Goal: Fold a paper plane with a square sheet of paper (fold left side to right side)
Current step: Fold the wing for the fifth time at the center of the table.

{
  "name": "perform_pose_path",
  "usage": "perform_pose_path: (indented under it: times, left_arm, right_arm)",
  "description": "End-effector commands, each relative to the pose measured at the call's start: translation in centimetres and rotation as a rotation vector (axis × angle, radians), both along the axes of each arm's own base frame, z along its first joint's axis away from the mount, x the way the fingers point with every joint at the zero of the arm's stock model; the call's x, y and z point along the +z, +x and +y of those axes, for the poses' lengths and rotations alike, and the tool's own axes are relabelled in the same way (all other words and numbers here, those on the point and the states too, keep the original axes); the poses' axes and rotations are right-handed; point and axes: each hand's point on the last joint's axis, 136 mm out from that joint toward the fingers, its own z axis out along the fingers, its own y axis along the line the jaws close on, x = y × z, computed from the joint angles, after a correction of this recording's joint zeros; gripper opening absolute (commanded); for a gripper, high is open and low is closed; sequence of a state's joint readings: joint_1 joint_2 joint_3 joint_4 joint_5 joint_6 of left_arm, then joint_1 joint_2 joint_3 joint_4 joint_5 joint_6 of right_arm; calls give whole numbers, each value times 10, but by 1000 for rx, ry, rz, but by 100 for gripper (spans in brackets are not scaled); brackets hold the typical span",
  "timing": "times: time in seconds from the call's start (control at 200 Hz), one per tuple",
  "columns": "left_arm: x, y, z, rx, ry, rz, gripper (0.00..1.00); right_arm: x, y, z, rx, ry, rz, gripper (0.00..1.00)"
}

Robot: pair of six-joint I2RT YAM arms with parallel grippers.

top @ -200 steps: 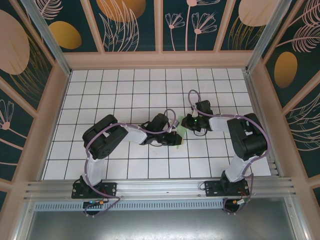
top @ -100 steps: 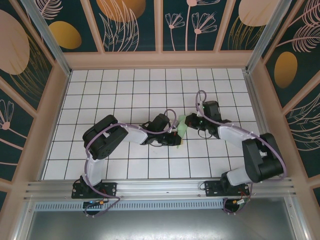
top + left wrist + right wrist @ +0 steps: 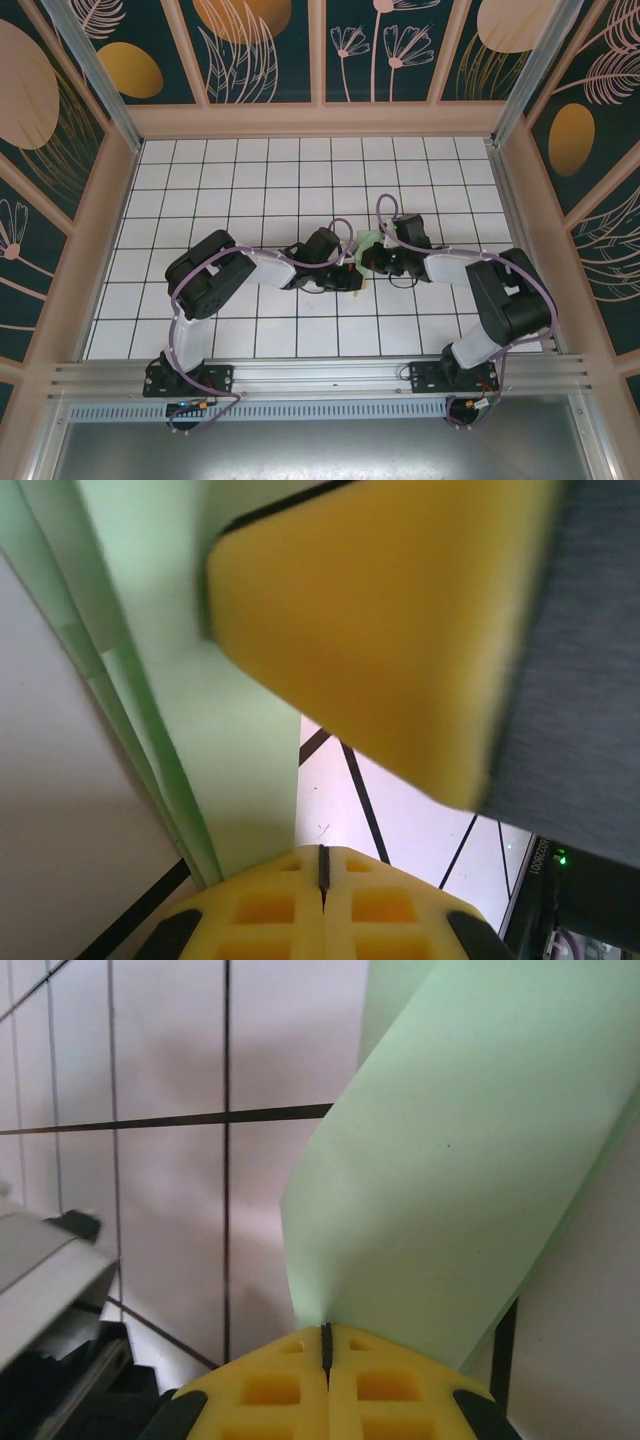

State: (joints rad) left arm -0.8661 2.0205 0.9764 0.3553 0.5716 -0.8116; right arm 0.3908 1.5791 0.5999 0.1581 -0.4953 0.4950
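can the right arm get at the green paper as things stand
Yes, it seems so: the right hand is shut on an edge of the pale mint-green sheet of paper; the left hand, close beside, does not block it.

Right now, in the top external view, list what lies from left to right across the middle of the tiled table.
left arm → left gripper → mint-green paper → right arm
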Motion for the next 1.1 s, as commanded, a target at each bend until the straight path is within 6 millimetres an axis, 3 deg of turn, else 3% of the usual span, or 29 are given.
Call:
perform_pose_path:
  times: [0.0,0.39,0.856,1.091]
  left_arm:
    - [-45,-18,24,5,167,58,3]
    - [-48,-19,26,4,175,65,2]
    - [-50,-20,26,1,179,68,2]
    - [-51,-20,27,1,180,68,2]
  right_arm:
    - [0,15,3,17,-29,-52,0]
    - [-25,26,-22,-13,-130,-24,0]
    - [-13,62,-38,-51,-102,-68,0]
    - [-23,76,-51,-75,-120,-45,0]
